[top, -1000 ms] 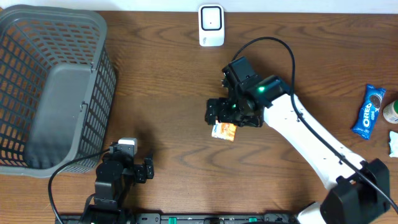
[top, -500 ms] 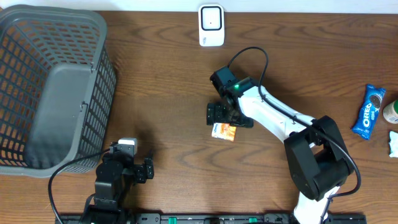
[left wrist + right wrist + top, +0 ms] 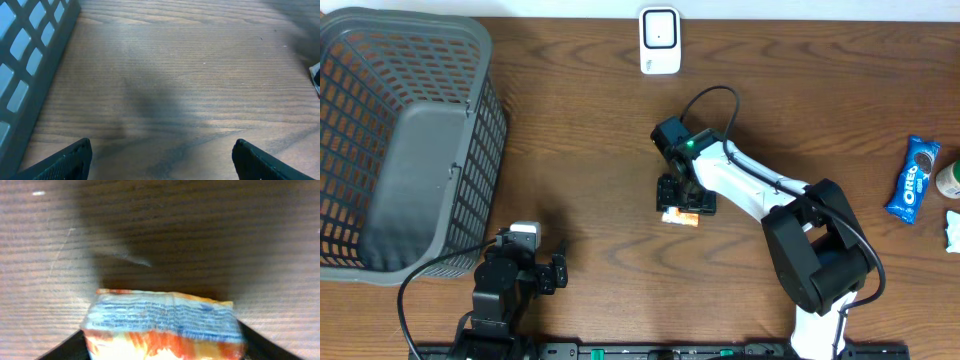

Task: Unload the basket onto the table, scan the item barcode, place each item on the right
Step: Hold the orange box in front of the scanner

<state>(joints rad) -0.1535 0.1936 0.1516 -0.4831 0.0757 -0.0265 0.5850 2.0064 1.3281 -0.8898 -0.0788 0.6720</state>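
Bracketing the packet with the right claw, mid-table.

We see the packet [image 3: 162, 322] lying flat on the table [image 3: 580, 150], directly under the right claw [image 3: 683, 205]. Its long axis runs from one jaw to the other, so the jaws stand at its short ends. They sit partly open and look close against the wrapper, but we cannot tell whether they actually pinch it. The left claw [image 3: 160, 160] hangs wide open and empty over bare wood by the basket [image 3: 410, 60], well apart, so the right arm is far nearer. The scanner [image 3: 660, 40] stands at the far edge, and we judge the lift must carry the packet that way.
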